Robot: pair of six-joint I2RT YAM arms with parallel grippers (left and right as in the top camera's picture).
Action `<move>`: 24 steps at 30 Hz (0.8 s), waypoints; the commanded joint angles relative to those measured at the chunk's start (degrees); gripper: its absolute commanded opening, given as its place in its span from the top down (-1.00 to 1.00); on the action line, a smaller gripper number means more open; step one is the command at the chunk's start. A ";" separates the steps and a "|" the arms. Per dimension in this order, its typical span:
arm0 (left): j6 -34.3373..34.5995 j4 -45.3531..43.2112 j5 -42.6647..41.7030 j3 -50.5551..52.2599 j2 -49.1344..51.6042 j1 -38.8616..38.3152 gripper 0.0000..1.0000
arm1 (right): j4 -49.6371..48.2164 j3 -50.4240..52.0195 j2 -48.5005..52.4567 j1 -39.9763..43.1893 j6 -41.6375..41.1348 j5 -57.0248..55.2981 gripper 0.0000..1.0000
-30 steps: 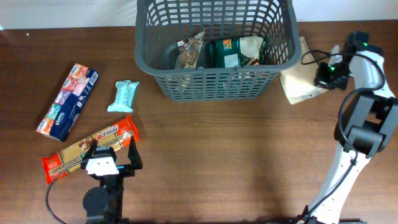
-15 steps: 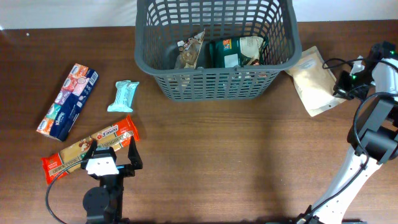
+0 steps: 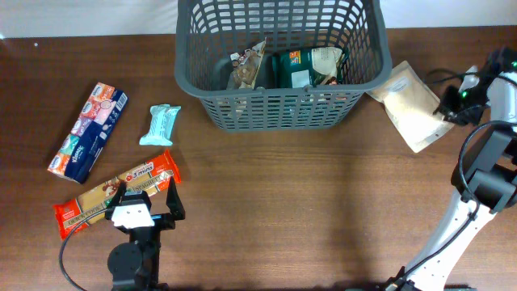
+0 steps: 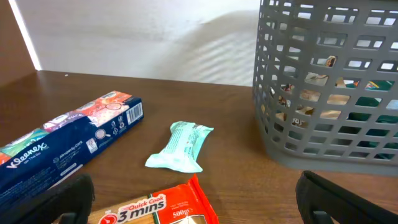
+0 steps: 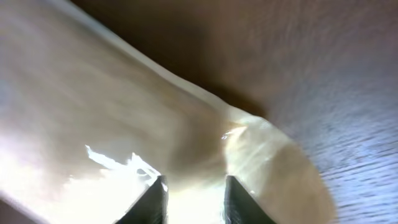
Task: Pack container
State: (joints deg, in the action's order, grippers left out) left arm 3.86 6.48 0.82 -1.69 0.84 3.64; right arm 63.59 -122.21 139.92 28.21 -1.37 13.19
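The container [image 3: 279,113] is a dark grey lattice basket at the back centre, also at the right of the left wrist view [image 4: 329,124]. It holds a green pack [image 3: 303,69] and a clear bag [image 3: 246,69]. A beige pouch [image 3: 412,105] lies flat on the table just right of it. My right gripper [image 3: 449,105] is at the pouch's right edge. In the right wrist view its jaws [image 5: 194,183] stand slightly apart over the pouch [image 5: 124,124]. My left gripper [image 3: 147,194] stands wide open over an orange spaghetti pack [image 4: 161,205], gripping nothing.
A blue tissue pack [image 3: 87,131] lies at the far left. A teal wrapped bar [image 3: 160,124] sits between it and the basket. The spaghetti pack [image 3: 113,194] runs diagonally near the front left. The right arm's cable loops above the pouch.
The right gripper has pulled the beige pouch rightwards, away from the basket's side, and its jaws have parted. The left arm has not moved.
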 commanded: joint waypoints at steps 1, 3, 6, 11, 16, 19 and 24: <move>-0.92 0.02 -0.61 0.31 -0.55 -0.13 -0.98 | 0.68 -5.97 -2.16 0.31 0.48 4.74 -0.24; -0.92 0.02 -0.61 0.31 -0.55 -0.13 -0.99 | 1.42 -7.85 -2.21 -0.20 0.61 5.09 -0.50; -0.92 0.02 -0.61 0.31 -0.55 -0.13 -0.99 | 2.25 -9.40 -2.21 -1.36 1.55 5.29 -0.96; -0.92 0.00 -0.61 0.31 -0.55 -0.13 -0.98 | 2.25 -9.38 -2.21 -3.76 2.91 7.50 -0.98; -0.92 0.00 -0.61 0.31 -0.55 -0.13 -0.98 | 1.14 -9.38 -2.21 -7.08 4.79 7.93 -0.98; -0.92 0.00 -0.61 0.31 -0.55 -0.13 -0.99 | 0.17 -9.38 -2.21 -9.57 5.64 0.13 -0.98; -0.92 0.02 -0.61 0.31 -0.55 -0.13 -0.99 | 0.28 -9.38 -1.97 -12.61 7.37 -12.63 -0.98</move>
State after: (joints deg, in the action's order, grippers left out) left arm 3.86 6.48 0.80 -1.69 0.84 3.64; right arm 63.88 -130.52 139.57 17.06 3.88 10.26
